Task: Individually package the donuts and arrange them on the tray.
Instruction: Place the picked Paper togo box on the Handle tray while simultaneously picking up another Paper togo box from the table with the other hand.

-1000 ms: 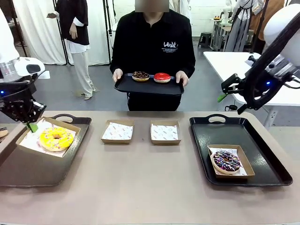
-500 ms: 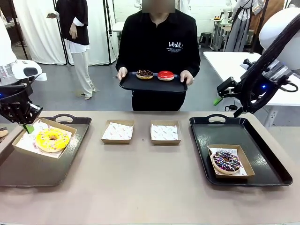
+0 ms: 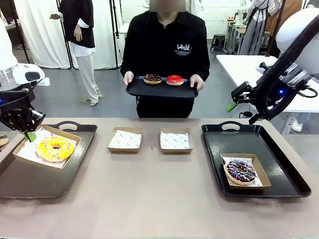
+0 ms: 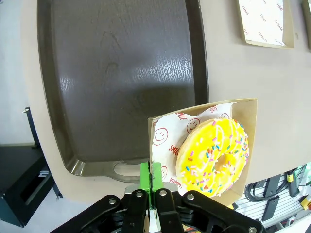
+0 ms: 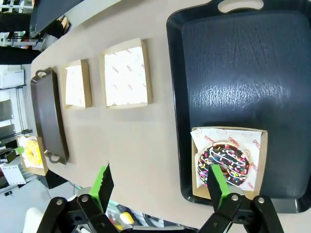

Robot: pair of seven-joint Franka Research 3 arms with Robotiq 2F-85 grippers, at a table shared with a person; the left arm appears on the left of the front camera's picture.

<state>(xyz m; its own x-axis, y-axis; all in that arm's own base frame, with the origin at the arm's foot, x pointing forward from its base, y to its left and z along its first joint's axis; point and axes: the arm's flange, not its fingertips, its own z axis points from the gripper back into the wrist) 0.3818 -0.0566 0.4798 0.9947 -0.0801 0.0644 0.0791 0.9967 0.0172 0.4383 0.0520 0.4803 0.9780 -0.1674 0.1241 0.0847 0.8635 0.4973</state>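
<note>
My left gripper [image 3: 31,134] is shut on the left side of a paper-lined cardboard box [image 3: 70,135] that holds the yellow sprinkled donut [image 3: 55,148]. The box hangs tilted over the far left corner of the left tray [image 3: 50,174]. In the left wrist view the green pads [image 4: 145,175] pinch the box rim beside the yellow donut [image 4: 212,155]. A boxed chocolate donut with purple-white sprinkles [image 3: 241,171] [image 5: 224,164] rests on the right tray [image 3: 279,159]. My right gripper [image 3: 242,112] [image 5: 160,187] hangs open above that tray's far edge. A person holds a black tray [image 3: 159,89] with a dark chocolate donut [image 3: 152,78] and a red donut [image 3: 175,79].
Two empty paper-lined boxes [image 3: 125,140] [image 3: 175,141] sit side by side between the trays at mid-table. The near strip of the table is bare. A second white table [image 3: 239,64] stands behind my right arm.
My left gripper carried the boxed yellow donut a little to the left. The person stepped slightly right with the tray. My right arm shifted a bit left.
</note>
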